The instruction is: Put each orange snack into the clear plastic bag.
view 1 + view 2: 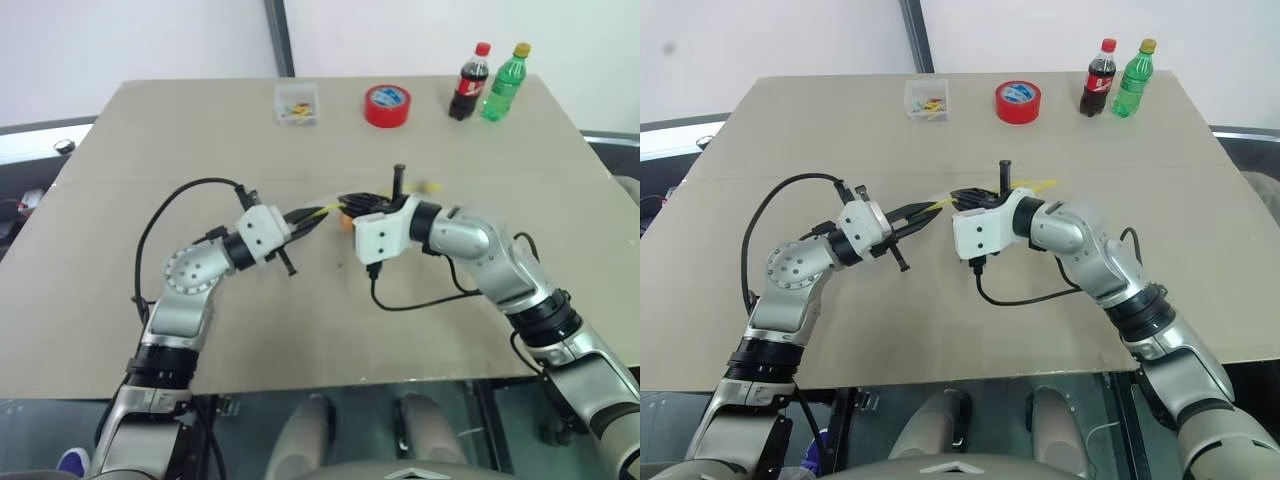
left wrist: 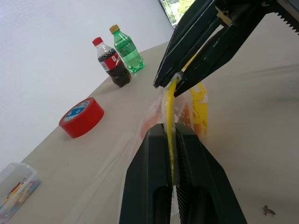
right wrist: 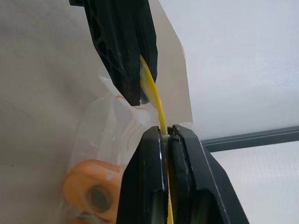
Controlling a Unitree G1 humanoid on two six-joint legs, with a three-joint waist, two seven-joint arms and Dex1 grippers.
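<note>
The clear plastic bag [image 3: 117, 130], centre frame, is pinched along its yellow strip [image 3: 156, 105] by both closed grippers (left gripper [image 2: 172, 140], right gripper [image 3: 167, 135]); pressing steadily along it is judged best for sealing.

One clear plastic bag [image 2: 187, 100], one orange snack [image 3: 91, 189] visible inside it (a second cannot be made out), one red tape roll [image 1: 387, 105], two bottles [image 1: 486, 82], one small clear box [image 1: 297, 103].

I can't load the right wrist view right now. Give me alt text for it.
The right gripper is shut on the yellow strip at the mouth of the clear plastic bag, and the left gripper pinches the same strip just beyond it. Inside the hanging bag sits an orange snack, above the tan table.
</note>
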